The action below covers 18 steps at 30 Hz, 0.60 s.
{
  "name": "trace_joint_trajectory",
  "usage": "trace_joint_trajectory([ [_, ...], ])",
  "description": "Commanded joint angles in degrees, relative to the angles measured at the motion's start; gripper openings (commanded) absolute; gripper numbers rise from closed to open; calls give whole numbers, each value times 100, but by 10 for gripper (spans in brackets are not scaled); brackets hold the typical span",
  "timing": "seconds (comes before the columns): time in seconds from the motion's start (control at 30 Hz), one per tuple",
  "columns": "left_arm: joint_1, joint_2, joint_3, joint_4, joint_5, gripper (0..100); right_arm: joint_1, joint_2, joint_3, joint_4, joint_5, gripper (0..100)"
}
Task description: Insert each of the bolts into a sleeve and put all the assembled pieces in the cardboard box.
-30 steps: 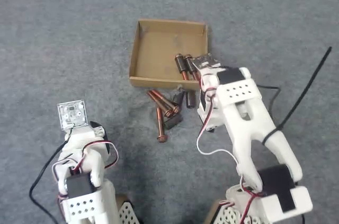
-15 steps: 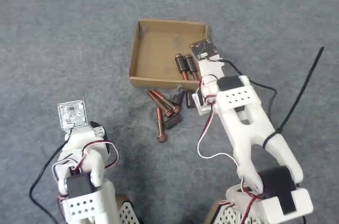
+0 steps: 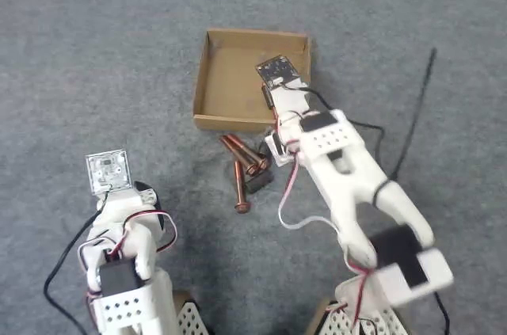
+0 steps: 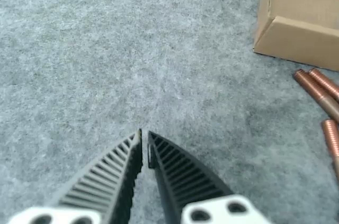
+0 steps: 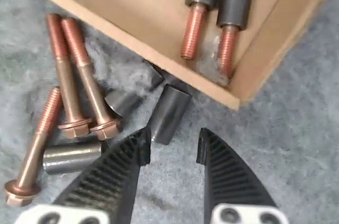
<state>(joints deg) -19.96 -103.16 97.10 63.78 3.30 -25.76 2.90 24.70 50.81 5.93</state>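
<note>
Inside the cardboard box [image 5: 137,7] [image 3: 234,74], in its near corner, lie two assembled pieces [image 5: 212,1], dark sleeves with copper bolt ends showing. On the carpet in front of the box lie three loose copper bolts [image 5: 74,81] [image 3: 244,153] among several dark sleeves. My right gripper [image 5: 172,144] stands open just short of one sleeve [image 5: 169,113], which lies next to the box wall. Another sleeve [image 5: 71,159] rests beside the third bolt [image 5: 34,150]. My left gripper [image 4: 144,135] is shut over bare carpet, well away from the box [image 4: 299,23].
Grey carpet covers the whole table. The right arm [image 3: 333,153] reaches over the box's front right corner. The left arm [image 3: 119,232] is folded at the near left. A black cable [image 3: 412,121] runs to the right of the right arm.
The right arm has swung left from the box's right corner to the loose sleeves in front of the box. The left arm has not moved.
</note>
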Motion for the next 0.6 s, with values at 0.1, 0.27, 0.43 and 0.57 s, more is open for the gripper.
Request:
trace_joint_trajectory([
  [0.1, -18, -79, -48, -35, -62, 12, 4, 760, -1319, 462, 53, 133],
  [0.27, -18, -79, -48, -44, -62, 12, -31, 1262, -1591, 488, 53, 133],
  [0.43, -18, -79, -48, -62, -62, 12, -57, 1525, -1688, 453, 53, 133],
  [0.57, -18, -79, -48, -62, -62, 12, -48, 1745, -1820, 444, 53, 133],
])
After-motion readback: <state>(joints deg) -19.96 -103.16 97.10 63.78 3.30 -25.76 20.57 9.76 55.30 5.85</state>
